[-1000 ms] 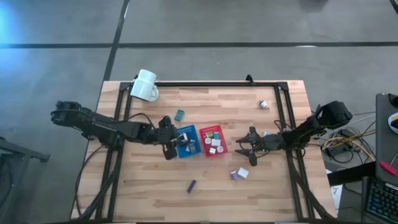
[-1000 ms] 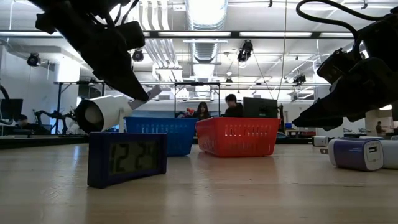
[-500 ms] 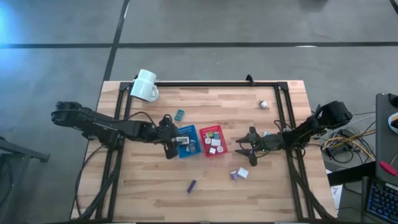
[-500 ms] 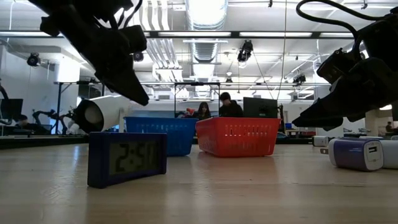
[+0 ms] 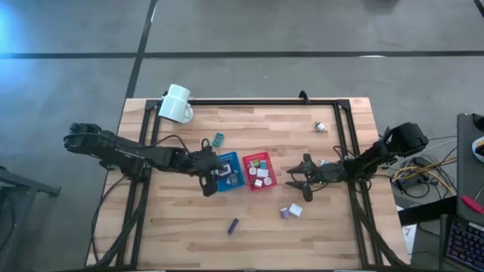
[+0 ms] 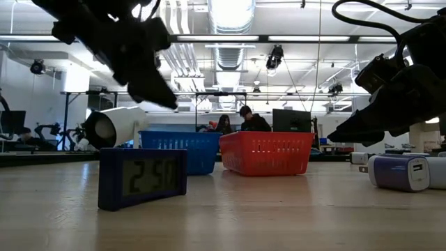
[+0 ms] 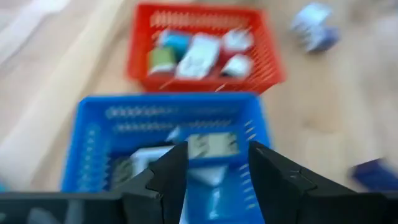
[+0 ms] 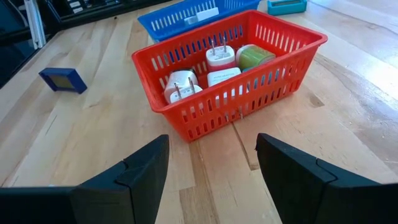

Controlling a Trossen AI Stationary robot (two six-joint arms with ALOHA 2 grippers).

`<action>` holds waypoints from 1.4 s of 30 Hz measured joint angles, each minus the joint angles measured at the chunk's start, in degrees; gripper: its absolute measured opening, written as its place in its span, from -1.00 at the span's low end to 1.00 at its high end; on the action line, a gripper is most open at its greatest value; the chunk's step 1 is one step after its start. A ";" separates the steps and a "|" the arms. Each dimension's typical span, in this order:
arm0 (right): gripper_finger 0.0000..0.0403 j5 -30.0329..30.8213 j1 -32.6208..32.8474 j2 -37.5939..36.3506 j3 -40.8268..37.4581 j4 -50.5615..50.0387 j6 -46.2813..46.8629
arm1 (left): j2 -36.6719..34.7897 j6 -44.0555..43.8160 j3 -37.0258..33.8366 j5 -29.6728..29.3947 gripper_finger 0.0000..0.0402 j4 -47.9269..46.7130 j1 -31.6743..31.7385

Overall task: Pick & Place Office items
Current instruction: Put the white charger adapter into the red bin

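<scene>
My left gripper (image 5: 212, 173) (image 7: 214, 155) hangs open over the near-left part of the blue tray (image 5: 229, 162) (image 7: 93, 134), with nothing between its fingers. Pale flat pieces (image 7: 211, 144) lie in that tray. My right gripper (image 5: 296, 182) (image 8: 211, 142) waits open, low over the table just right of the red tray (image 5: 259, 171) (image 8: 186, 118), which holds white plug-like pieces (image 8: 219, 57) and a green one (image 8: 255, 57). Loose on the table: a dark blue clock piece (image 5: 234, 225) (image 6: 143, 178), a purple and white pair (image 5: 290, 211), a teal piece (image 5: 218, 139), and a white one (image 5: 321, 127).
A big white mug (image 5: 175, 103) (image 6: 115, 127) lies on its side at the table's far-left corner. A black frame rail (image 5: 265, 101) runs along the far edge and down both sides. Bare wood lies near the near edge. People sit in the room beyond.
My left gripper has drifted a little toward the blue tray. A pale piece that stuck out from its tip in the low view a second ago no longer shows there. My right arm has kept still.
</scene>
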 joint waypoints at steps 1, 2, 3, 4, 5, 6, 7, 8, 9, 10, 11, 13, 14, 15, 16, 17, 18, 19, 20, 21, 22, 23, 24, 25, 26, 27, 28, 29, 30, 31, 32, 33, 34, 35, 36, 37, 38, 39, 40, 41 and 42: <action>0.17 0.00 -0.02 0.00 0.00 0.02 0.00 | 0.00 -0.02 0.00 1.65 -0.15 1.77 0.00; 0.17 0.00 0.00 0.00 0.00 0.00 -0.01 | 0.00 -0.23 0.00 3.64 -0.15 3.69 -0.09; 0.17 0.00 -0.01 0.00 0.00 0.00 -0.01 | -0.02 -0.69 0.00 5.67 -0.16 5.51 -0.25; 0.17 0.00 -0.02 0.00 0.00 0.00 -0.01 | -0.07 -1.22 0.01 7.70 -0.16 7.34 -0.48; 0.17 0.00 -0.02 0.00 0.00 0.00 -0.01 | -0.07 -1.52 0.17 9.64 -0.16 9.08 -0.78; 0.17 0.00 0.00 0.00 0.00 0.09 -0.01 | -0.09 -1.50 0.43 11.22 -0.15 10.82 -1.27; 0.17 -0.02 -0.02 0.00 0.00 0.27 -0.01 | -0.09 -1.28 0.84 12.52 -0.15 12.52 -1.87; 0.17 -0.04 -0.01 0.00 0.00 0.53 -0.01 | -0.11 -0.68 1.32 13.24 -0.16 14.09 -2.66; 0.17 -0.18 -0.01 0.00 0.00 1.11 -0.01 | -0.15 0.18 1.89 13.58 -0.16 15.45 -3.63; 0.17 -0.63 -0.02 0.00 0.00 2.10 0.12 | -0.19 1.21 2.49 13.63 -0.16 16.66 -4.78; 0.17 -1.47 -0.02 0.00 0.00 3.55 0.42 | -0.23 2.44 3.16 13.61 -0.17 17.74 -6.04; 0.17 -3.72 -0.02 -0.27 0.00 7.34 0.64 | -0.43 5.09 4.80 13.43 -0.17 18.44 -8.78; 0.17 -5.33 0.00 -0.67 0.00 9.30 0.64 | -0.63 6.19 5.65 12.72 -0.17 18.42 -10.28; 0.17 -6.91 0.00 -1.19 0.02 10.85 0.64 | -0.89 7.36 6.37 11.72 -0.17 18.32 -11.82; 0.17 -8.09 0.04 -1.92 0.02 11.54 0.64 | -1.25 8.52 6.96 10.40 -0.17 17.96 -13.55; 0.17 -8.96 0.15 -2.78 0.02 11.53 0.66 | -1.59 9.66 7.51 8.44 -0.17 17.12 -15.26; 0.17 -9.53 0.19 -3.72 0.02 11.18 0.77 | -2.14 10.59 7.92 5.86 -0.17 15.88 -17.17; 0.17 -9.65 0.38 -4.78 0.02 10.51 0.94 | -2.63 11.34 8.04 2.87 -0.17 14.37 -19.31; 0.17 -9.66 0.61 -5.91 0.02 9.59 1.04 | -3.23 11.80 8.04 -0.61 -0.17 12.47 -21.36; 0.17 -9.67 1.06 -7.19 0.02 8.11 1.08 | -3.75 11.91 8.01 -4.60 -0.17 10.56 -23.68; 0.17 -9.69 1.54 -8.58 0.03 6.49 1.15 | -4.30 11.87 7.78 -8.69 -0.17 8.82 -26.04; 0.17 -9.70 2.12 -9.97 0.37 4.42 1.60 | -4.76 11.43 7.48 -12.98 -0.17 6.98 -28.42; 0.17 -9.74 2.67 -11.62 1.18 1.24 2.36 | -5.09 10.68 7.09 -17.40 -0.17 5.50 -30.81; 0.17 -9.73 3.33 -13.59 2.26 -3.05 3.09 | -5.14 9.85 6.49 -21.22 -0.17 5.09 -33.11; 0.17 -9.61 4.06 -15.39 3.97 -9.26 3.82 | -5.16 9.09 5.62 -24.83 -0.17 5.04 -35.41; 0.17 -9.57 4.81 -17.27 6.43 -16.65 4.44 | -5.14 8.44 4.64 -27.97 -0.17 5.34 -37.42; 0.17 -9.47 5.66 -19.19 9.48 -25.93 4.90 | -5.14 7.87 3.62 -30.43 -0.17 5.81 -39.31; 0.17 -8.86 6.50 -20.77 12.78 -35.59 5.25 | -4.94 6.99 2.47 -32.54 -0.17 6.71 -40.88; 0.17 -7.78 7.34 -21.83 16.46 -44.77 5.31 | -4.87 5.77 1.31 -34.08 -0.17 7.96 -41.97; 0.17 -6.46 8.10 -22.29 20.28 -52.53 5.21 | -4.83 4.46 -0.07 -35.19 -0.17 8.91 -42.89; 0.16 -5.26 8.76 -22.60 23.47 -58.24 4.68 | -4.76 3.04 -1.66 -35.82 -0.17 10.08 -43.59; 0.16 -4.23 9.42 -22.88 26.39 -62.51 4.01 | -4.57 1.55 -3.13 -35.96 -0.17 12.02 -43.85; 0.16 -3.46 9.99 -22.93 29.04 -64.86 3.25 | -4.48 0.30 -4.80 -35.92 -0.17 14.05 -43.97; 0.16 -2.61 10.63 -22.92 31.30 -66.18 2.24 | -4.40 -0.78 -6.77 -35.96 -0.17 16.25 -44.13; 0.16 -1.60 11.48 -22.91 33.11 -67.28 1.32 | -4.14 -1.47 -8.73 -35.96 -0.17 19.39 -44.19; 0.16 -0.19 12.45 -22.95 34.43 -68.62 0.60 | -3.78 -1.75 -10.88 -35.96 -0.17 23.09 -44.19; 0.16 1.21 13.45 -22.93 35.23 -69.63 -0.04 | -3.56 -1.76 -13.31 -35.95 -0.17 26.90 -44.21; 0.16 2.32 14.45 -22.77 35.56 -69.92 -0.32 | -3.19 -1.74 -15.55 -36.01 -0.17 31.05 -44.26; 0.16 3.10 15.47 -22.74 35.48 -70.00 -0.27 | -2.59 -1.74 -17.67 -35.98 -0.17 35.79 -44.29; 0.16 3.43 16.44 -22.90 34.90 -69.88 0.19 | -2.05 -1.75 -19.78 -35.96 -0.17 40.03 -44.36; 0.15 3.57 17.34 -23.03 34.01 -69.23 0.74 | -1.45 -1.76 -21.78 -35.96 -0.17 43.84 -44.47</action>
